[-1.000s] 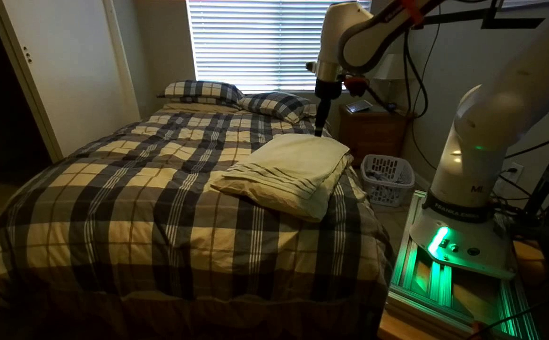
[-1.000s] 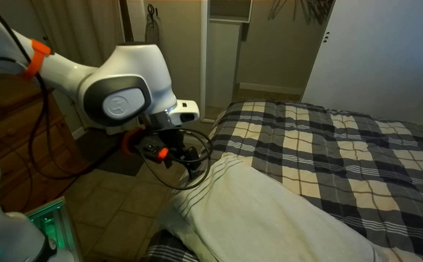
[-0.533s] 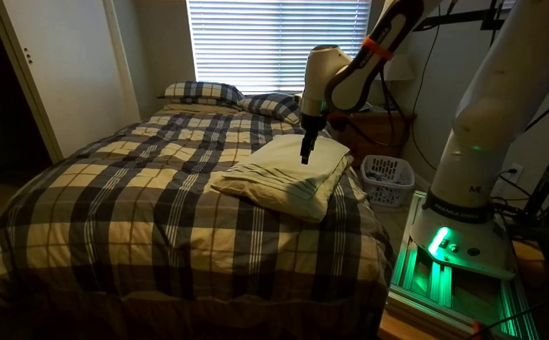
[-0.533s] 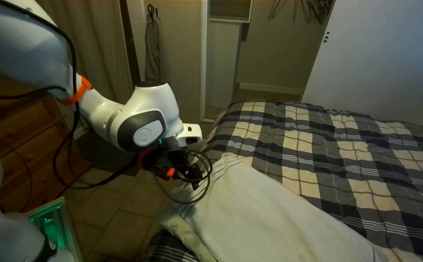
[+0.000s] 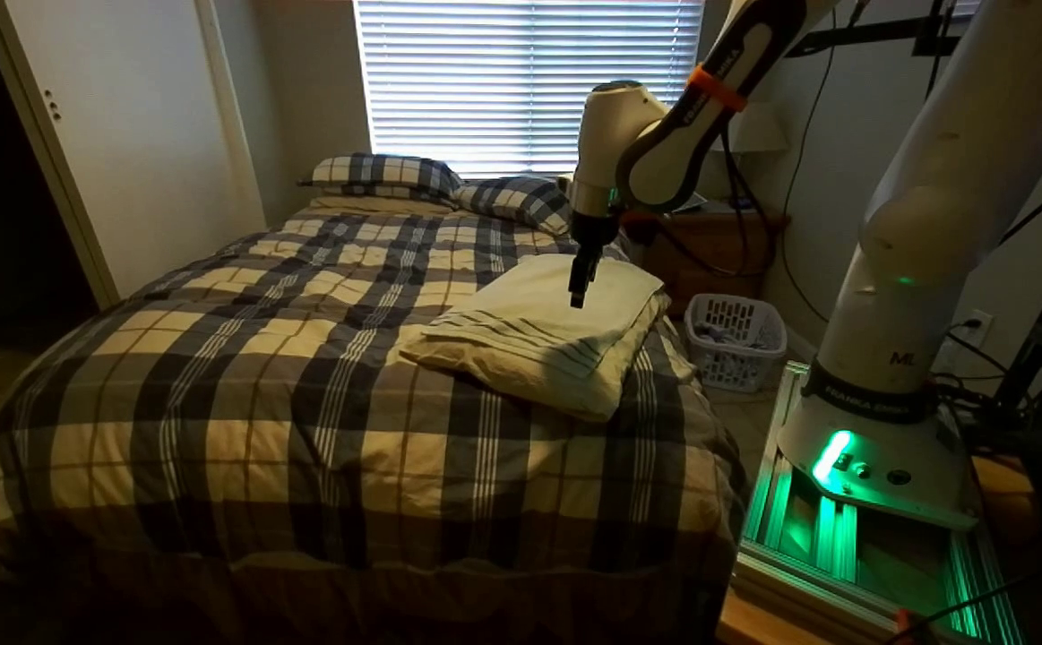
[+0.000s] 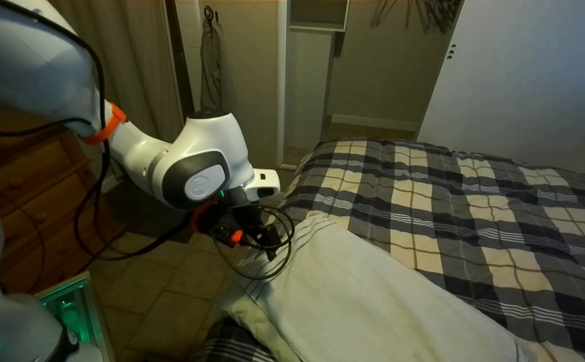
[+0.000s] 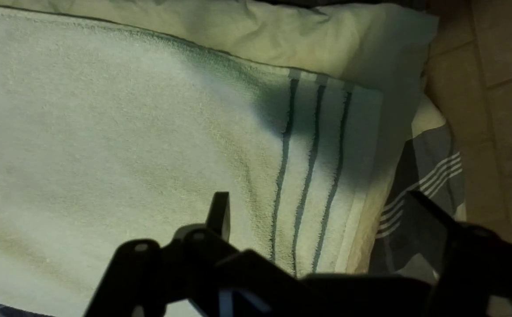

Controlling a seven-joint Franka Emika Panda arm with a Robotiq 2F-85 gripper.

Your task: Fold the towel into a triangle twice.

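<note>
The towel (image 5: 521, 291) is a pale cream cloth with several dark stripes near one end. It lies flat over a cream pillow-like piece (image 5: 498, 372) at the bed's edge, and shows also in an exterior view (image 6: 367, 291) and the wrist view (image 7: 128, 132). My gripper (image 5: 577, 300) points down above the striped end; it also shows in an exterior view (image 6: 271, 255), partly behind a cable. In the wrist view my gripper (image 7: 318, 193) is open and empty. One finger is over the towel inside the stripes, the other beyond its edge over the bedcover. No contact is visible.
The dark-and-cream plaid bedcover (image 5: 261, 385) spreads beside the towel. Plaid pillows (image 5: 386, 172) lie at the head. A white basket (image 5: 736, 345) stands on the floor between bed and robot base (image 5: 879, 457). A wooden dresser (image 6: 46, 191) stands behind the arm.
Over the last second my gripper has come down and moved toward the towel's striped end. In the last half second it has stayed almost still, rising very slightly. The towel has not moved.
</note>
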